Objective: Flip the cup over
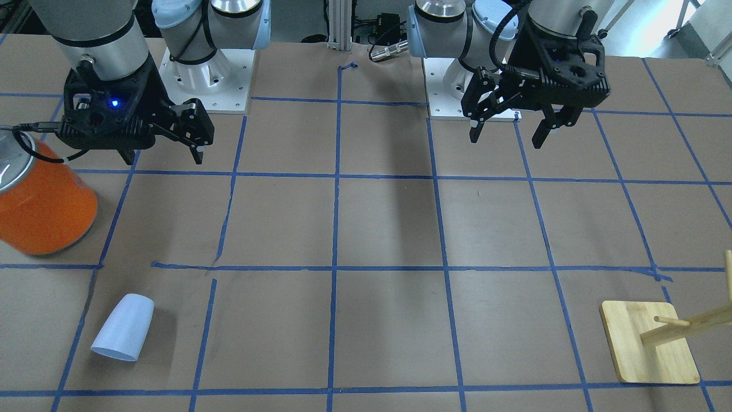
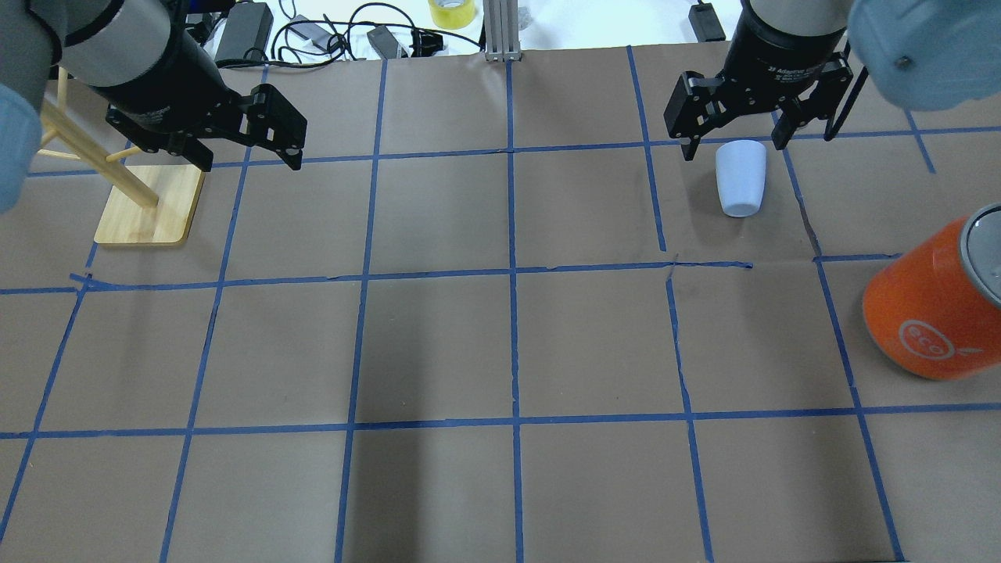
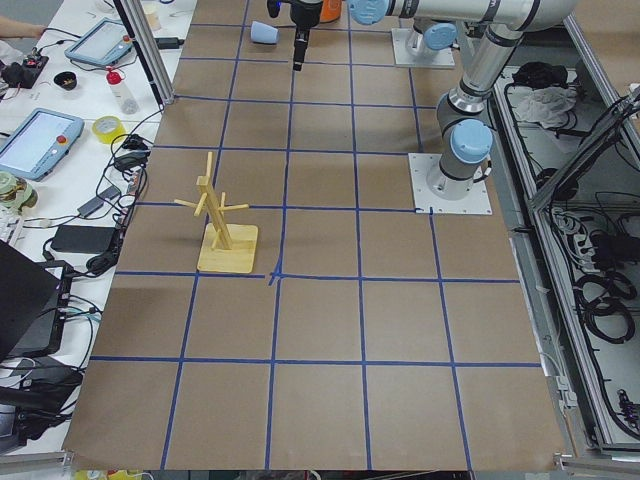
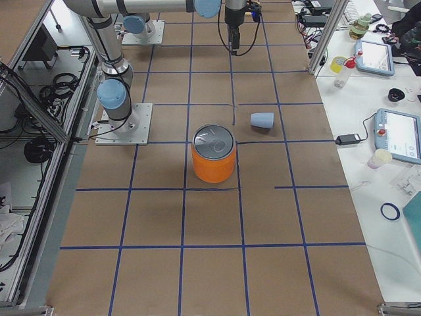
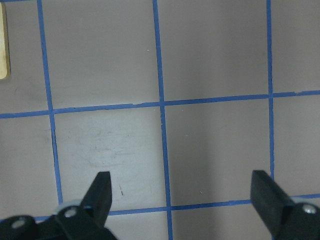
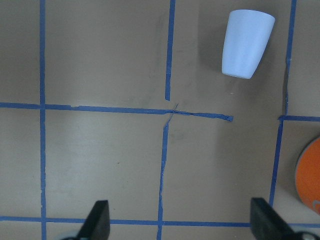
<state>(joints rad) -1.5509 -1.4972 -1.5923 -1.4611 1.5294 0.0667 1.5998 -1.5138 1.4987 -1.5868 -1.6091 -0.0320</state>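
Currently the cup [image 1: 123, 329] is lying on its side on the table [image 1: 389, 229], on the robot's right, in a taped square towards the operators' edge. Its narrow base is pointing towards the robot and its wide end is facing away. The right gripper [image 1: 164, 155] is hanging above the table with its jaws standing wide apart and holding nothing. The cup is lying well clear of those jaws, farther out from the robot, and in the right wrist view it is showing ahead of the fingers and off to one side. The left gripper [image 1: 506, 140] is likewise hanging with its jaws spread and holding nothing, far across the table from the cup.

No view is looking into the cup's mouth, so its contents cannot be told. An orange can [image 1: 46, 200] is standing upright, apart from the cup, with a silver top covering whatever it holds. A wooden stand [image 1: 635, 343] is sitting on the left side.
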